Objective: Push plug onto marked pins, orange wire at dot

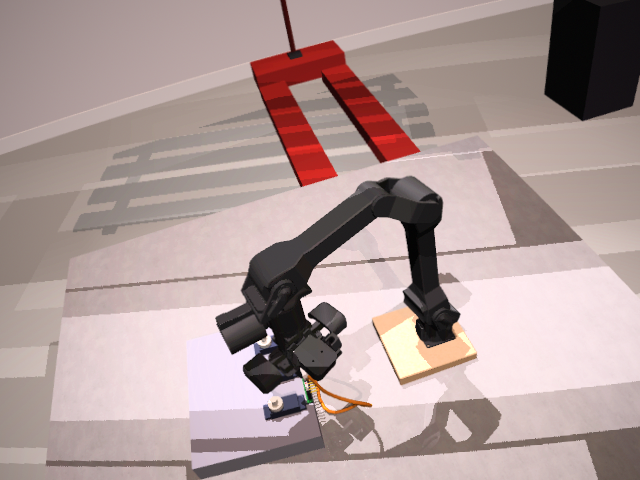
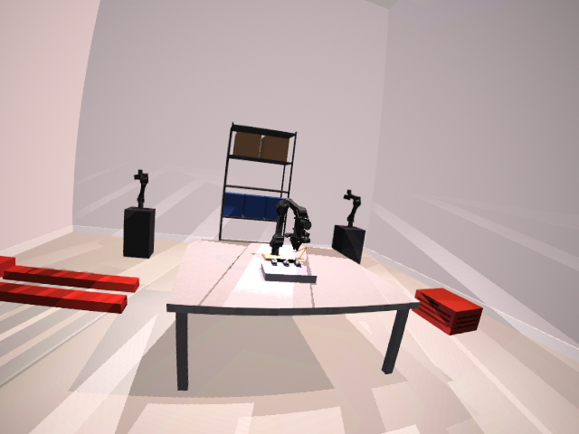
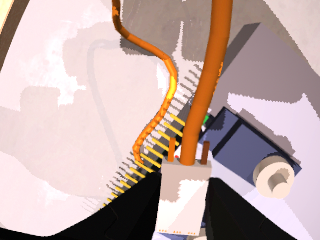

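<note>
Above the pin row, claw (image 1: 295,373) (image 2: 296,249) (image 3: 184,184) narrowly closed on the pale plug (image 3: 184,197).

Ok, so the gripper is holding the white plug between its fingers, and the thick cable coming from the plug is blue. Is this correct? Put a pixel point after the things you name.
Not quite: the thick cable (image 3: 201,100) is orange, as the wrist view shows. The gripper does hold the white plug (image 3: 184,197) between its fingers.

The pale table (image 1: 129,279) (image 2: 224,294) stands on dark legs; directly on its top rest a light grey-lilac holder (image 1: 222,392) (image 2: 289,276) and, just apart from it, a square wooden base plate (image 1: 395,356) (image 2: 267,256), both lying flat.
</note>
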Motion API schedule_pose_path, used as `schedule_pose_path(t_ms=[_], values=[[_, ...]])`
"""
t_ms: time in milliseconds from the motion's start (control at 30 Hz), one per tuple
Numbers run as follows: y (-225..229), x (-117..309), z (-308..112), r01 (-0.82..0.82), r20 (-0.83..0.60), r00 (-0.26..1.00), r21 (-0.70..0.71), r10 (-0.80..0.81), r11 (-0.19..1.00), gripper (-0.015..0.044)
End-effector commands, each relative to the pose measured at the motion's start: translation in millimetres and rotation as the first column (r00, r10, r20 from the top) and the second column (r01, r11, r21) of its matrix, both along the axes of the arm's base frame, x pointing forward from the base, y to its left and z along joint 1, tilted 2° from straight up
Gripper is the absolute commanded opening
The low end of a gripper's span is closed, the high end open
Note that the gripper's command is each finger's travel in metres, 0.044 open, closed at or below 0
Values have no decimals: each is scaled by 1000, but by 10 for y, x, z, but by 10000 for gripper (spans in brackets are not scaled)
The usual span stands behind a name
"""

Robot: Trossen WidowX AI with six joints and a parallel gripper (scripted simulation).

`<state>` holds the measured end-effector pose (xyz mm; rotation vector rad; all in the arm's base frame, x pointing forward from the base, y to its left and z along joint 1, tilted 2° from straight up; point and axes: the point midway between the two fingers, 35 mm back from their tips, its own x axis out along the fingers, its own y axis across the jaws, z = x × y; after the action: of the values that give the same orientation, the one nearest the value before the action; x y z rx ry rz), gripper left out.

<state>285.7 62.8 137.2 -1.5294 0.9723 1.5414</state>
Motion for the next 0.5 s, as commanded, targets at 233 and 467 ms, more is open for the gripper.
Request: schedule_pose_path(t_ms=[233, 467], values=[[4, -306, -56, -392, -4, 920, 6, 392, 920, 0], [-2, -487, -102, -601, -5, 799, 10, 602, 799, 0]])
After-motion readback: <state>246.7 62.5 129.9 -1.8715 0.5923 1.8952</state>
